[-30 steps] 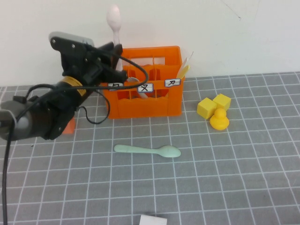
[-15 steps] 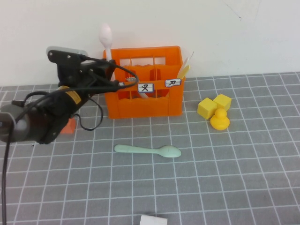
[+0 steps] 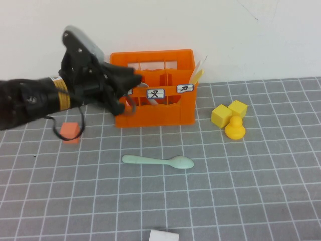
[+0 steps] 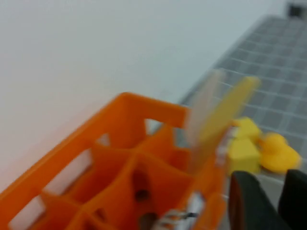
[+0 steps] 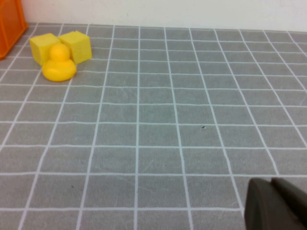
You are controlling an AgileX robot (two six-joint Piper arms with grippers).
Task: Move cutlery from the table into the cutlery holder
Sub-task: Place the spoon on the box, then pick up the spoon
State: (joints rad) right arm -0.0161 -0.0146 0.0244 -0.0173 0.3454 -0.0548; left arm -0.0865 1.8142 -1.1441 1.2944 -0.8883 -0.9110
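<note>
The orange cutlery holder (image 3: pixel 155 111) stands at the back of the table (image 3: pixel 210 201); it also shows in the left wrist view (image 4: pixel 120 167). My left gripper (image 3: pixel 129 93) is at the holder's left front corner, its fingers (image 4: pixel 249 201) closed on the pink spoon. The mint-green spoon (image 3: pixel 158 161) lies flat on the table in front of the holder. A pale utensil piece (image 3: pixel 153 100) shows in the middle compartment. The pink spoon is hidden. My right gripper (image 5: pixel 277 206) is shut and empty, over bare table, out of the high view.
Pale yellow-white sticks (image 3: pixel 196 74) lean out of the holder's right compartment. Two yellow cubes (image 3: pixel 228 111) and a yellow duck (image 3: pixel 234 128) sit right of the holder. A small orange cube (image 3: pixel 70 131) lies under the left arm. A white object (image 3: pixel 163 236) is at the front edge.
My left gripper held the pink spoon high above the holder's left side, then swung to the holder's left front. The pink spoon no longer shows.
</note>
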